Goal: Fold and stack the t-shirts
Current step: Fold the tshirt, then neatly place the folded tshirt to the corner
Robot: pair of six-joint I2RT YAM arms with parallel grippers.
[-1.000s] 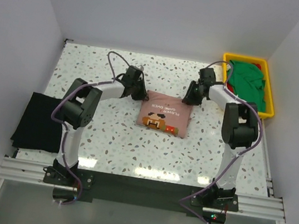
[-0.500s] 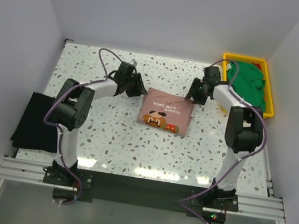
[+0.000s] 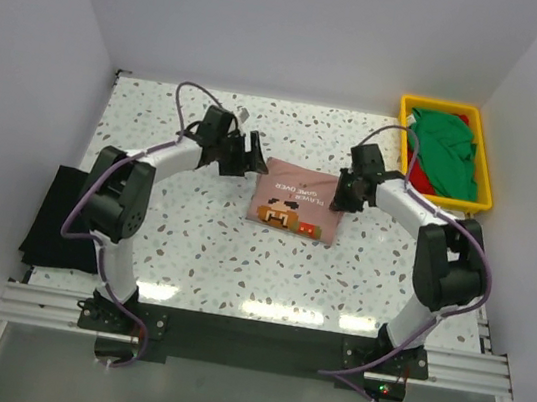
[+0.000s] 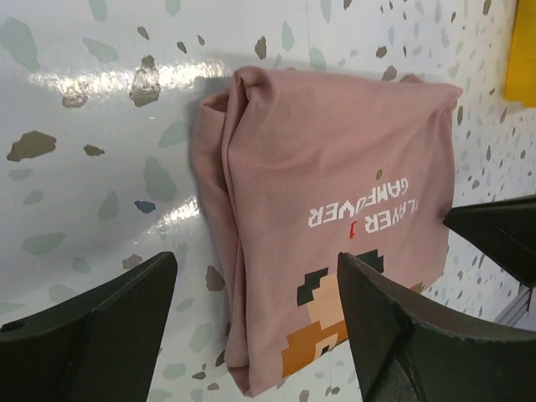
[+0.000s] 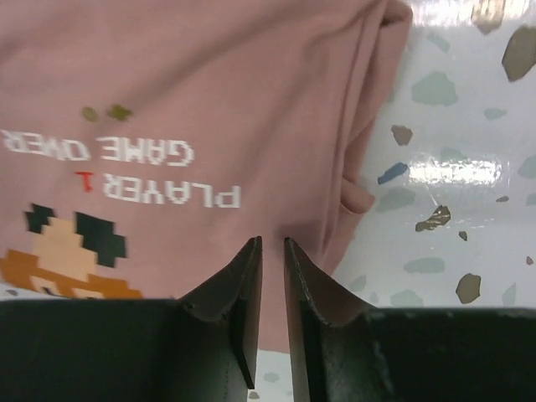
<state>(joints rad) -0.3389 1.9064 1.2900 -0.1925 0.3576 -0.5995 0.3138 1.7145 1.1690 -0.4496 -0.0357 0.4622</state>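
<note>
1. Looking down from above, the folded pink t-shirt (image 3: 296, 203) lies in the middle, slightly longer left to right. It sits between the left gripper (image 3: 248, 153) at its far-left corner and the right gripper (image 3: 345, 194) at its right edge (both equally near). The black t-shirt (image 3: 69, 217) lies well apart at the left.
2. Left wrist: the fingers (image 4: 100, 327) stand wide apart, holding nothing, with the shirt's folded edge just beyond them.
3. Right wrist: the fingers (image 5: 222, 289) stand at a slit over the shirt's right edge; whether they nip cloth I cannot tell.
</note>
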